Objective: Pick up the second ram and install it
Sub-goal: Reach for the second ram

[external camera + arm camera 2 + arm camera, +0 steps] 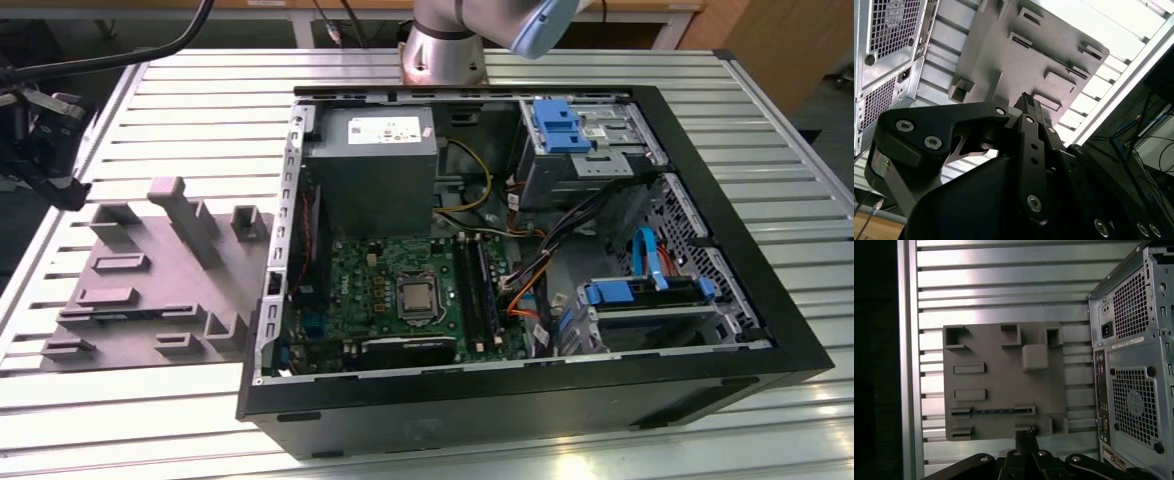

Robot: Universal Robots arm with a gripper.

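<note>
Second ram, a slim dark memory stick (pixel 998 411), stood slotted edgewise in the pale grey moulded tray (pixel 999 345) on the slatted desk (pixel 1004 275), presented for gripping; black fingers (pixel 1026 436) hovered near, together, empty.

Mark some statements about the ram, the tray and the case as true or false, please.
1. The computer case lies open on the slatted table. True.
2. The gripper holds the second ram. False: the ram rests on its edge in the grey tray, outside the gripper.
3. The grey tray lies at the exterior view's left of the case. True.
4. The motherboard has an empty processor socket. False: a silver processor chip sits in it.
</note>
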